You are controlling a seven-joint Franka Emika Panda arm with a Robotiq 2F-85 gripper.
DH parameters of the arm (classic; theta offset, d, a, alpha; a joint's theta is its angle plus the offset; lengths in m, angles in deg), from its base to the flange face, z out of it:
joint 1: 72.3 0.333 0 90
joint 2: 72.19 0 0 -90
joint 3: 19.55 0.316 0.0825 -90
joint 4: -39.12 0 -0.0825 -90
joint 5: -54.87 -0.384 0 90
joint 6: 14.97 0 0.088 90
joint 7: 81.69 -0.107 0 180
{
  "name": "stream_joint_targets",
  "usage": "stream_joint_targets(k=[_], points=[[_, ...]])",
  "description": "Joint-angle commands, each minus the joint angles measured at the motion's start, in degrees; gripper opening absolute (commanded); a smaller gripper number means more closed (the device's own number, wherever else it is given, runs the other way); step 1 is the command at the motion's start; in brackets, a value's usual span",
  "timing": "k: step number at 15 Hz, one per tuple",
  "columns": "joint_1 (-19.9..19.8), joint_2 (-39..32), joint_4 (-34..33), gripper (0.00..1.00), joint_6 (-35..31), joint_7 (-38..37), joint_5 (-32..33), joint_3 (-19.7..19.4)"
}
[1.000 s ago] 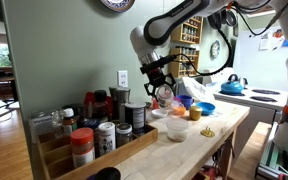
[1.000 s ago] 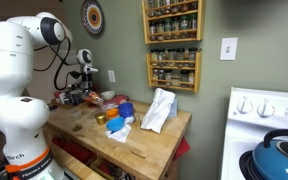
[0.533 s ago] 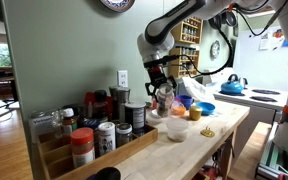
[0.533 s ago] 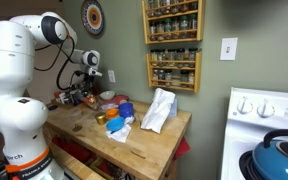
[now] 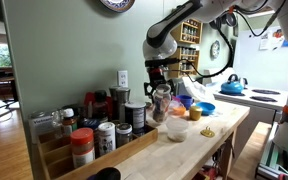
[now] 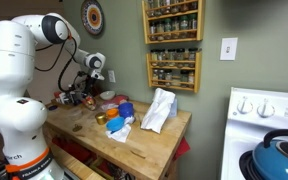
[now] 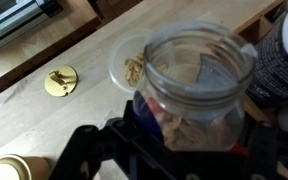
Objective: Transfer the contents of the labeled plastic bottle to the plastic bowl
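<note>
With your gripper (image 7: 187, 148) pinched around the tall clear uncapped plastic bottle (image 7: 199, 85), raised near the small whitish translucent plastic bowl (image 7: 117, 56), tipping it off-centre would likely scatter pieces across the wooden counter (image 7: 44, 45).

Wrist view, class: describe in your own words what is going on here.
The robot arm's end effector is shut on the labeled plastic bottle, which is uncapped and holds pale pieces, above the wooden counter. The plastic bowl sits just beyond the bottle's mouth with a few pieces in it, and pouring seems to have stopped, with the bottle nearly upright.
</note>
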Motion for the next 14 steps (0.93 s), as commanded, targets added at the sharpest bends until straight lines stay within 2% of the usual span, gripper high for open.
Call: stream_joint_targets(k=[1,9,14], points=[[-0.8,1.1,2.8,0.63,-2.5,2.9,-4.8,-0.4],[-2.6,-0.7,3.1,0.63,-1.5,5.0,-14.9,-0.5],[-2.2,-2.2,2.9,0.63,-1.8,4.1,-18.0,-1.3]])
